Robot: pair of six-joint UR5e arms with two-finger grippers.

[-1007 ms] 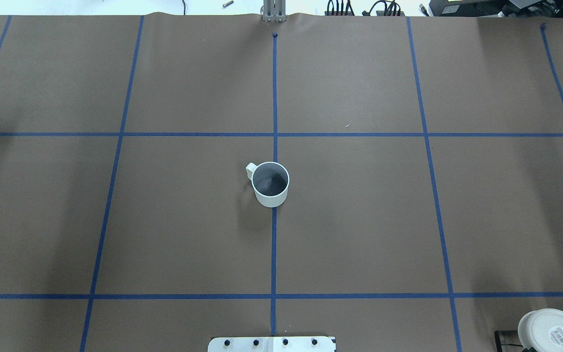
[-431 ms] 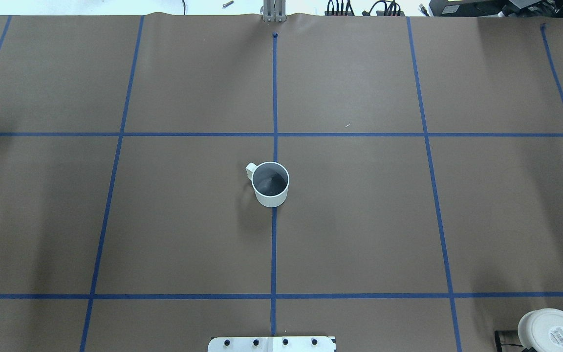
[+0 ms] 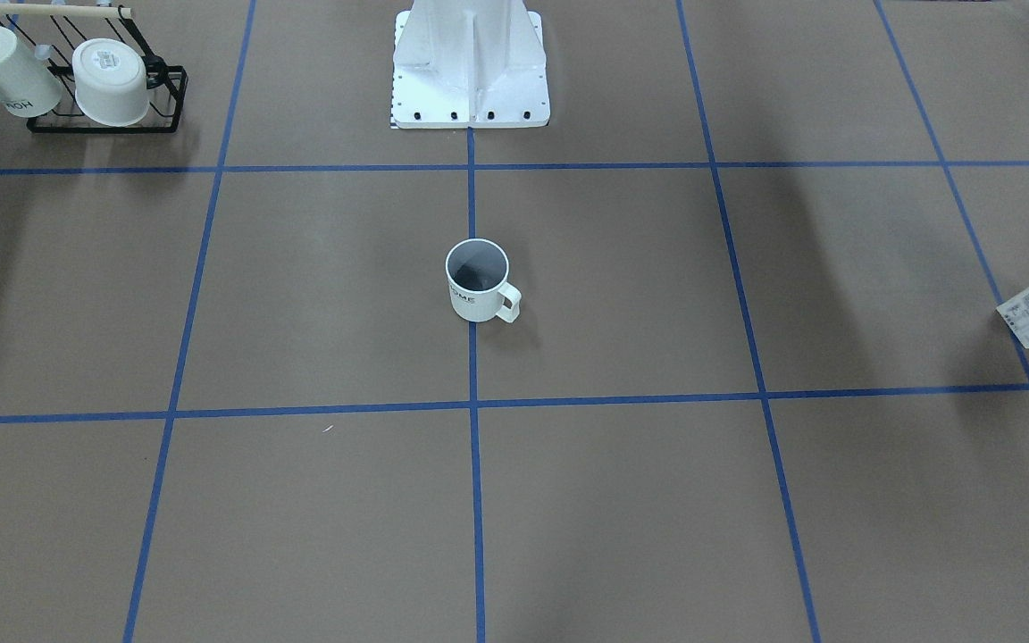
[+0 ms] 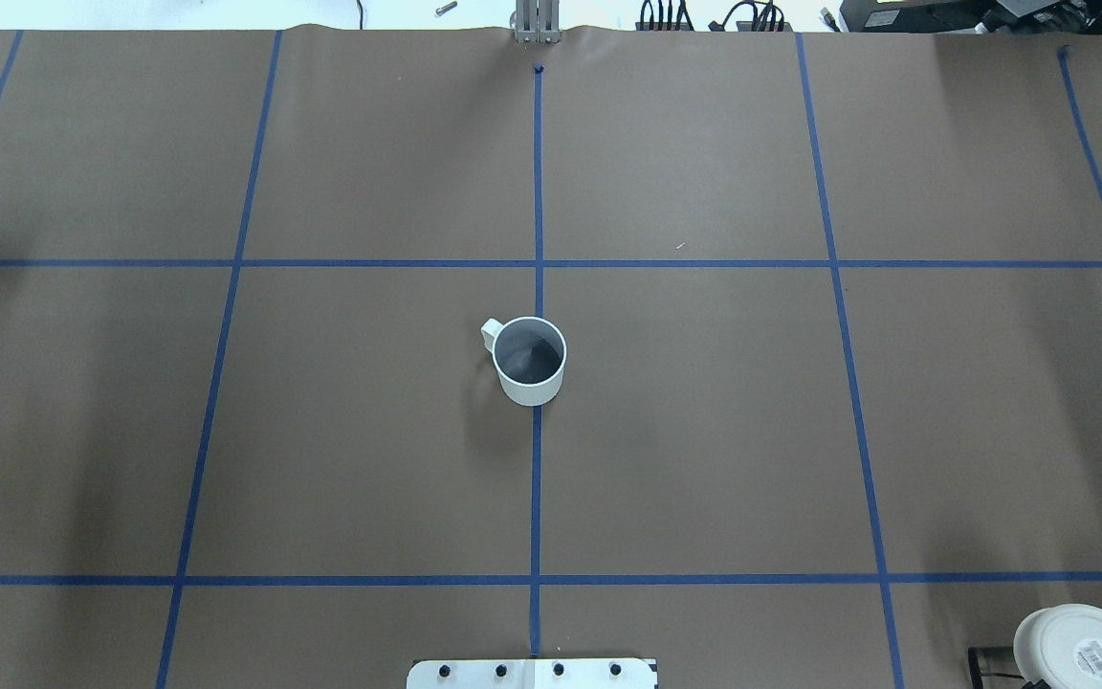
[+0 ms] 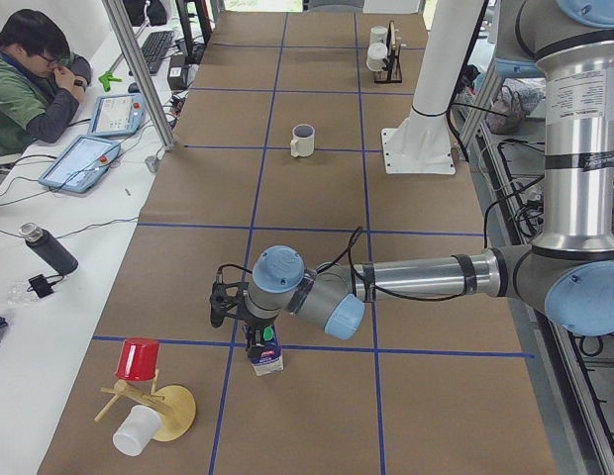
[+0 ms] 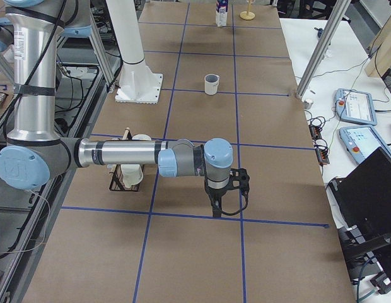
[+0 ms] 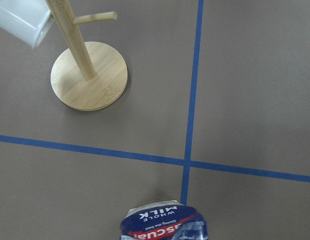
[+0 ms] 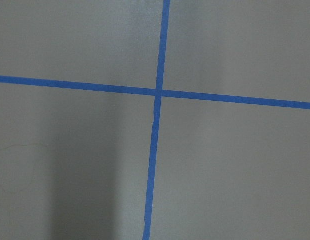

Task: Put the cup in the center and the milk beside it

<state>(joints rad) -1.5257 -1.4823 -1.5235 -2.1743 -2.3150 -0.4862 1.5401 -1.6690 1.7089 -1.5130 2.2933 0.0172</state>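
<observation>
Our left fingers (image 5: 255, 338) hang at the top of the milk (image 5: 268, 358), directly beneath them; we cannot tell whether they grip it. The cup (image 4: 530, 359) stands upright mid-worktop (image 4: 704, 431), well apart from both arms. Our right fingers (image 6: 214, 203) hover over bare paper, their state equally unclear.

The worktop (image 4: 704, 431), papered brown and squared off with blue tape (image 4: 536, 498), carries the cup (image 4: 530, 362) upright on the centre line, between the left jaws and the right jaws and well apart from both. The milk (image 5: 267, 358) stands on a tape line directly beneath the left jaws, with a wooden mug tree (image 5: 173, 414) near it. A black wire rack (image 3: 177, 89) sits well back from the right jaws, beside that arm.
</observation>
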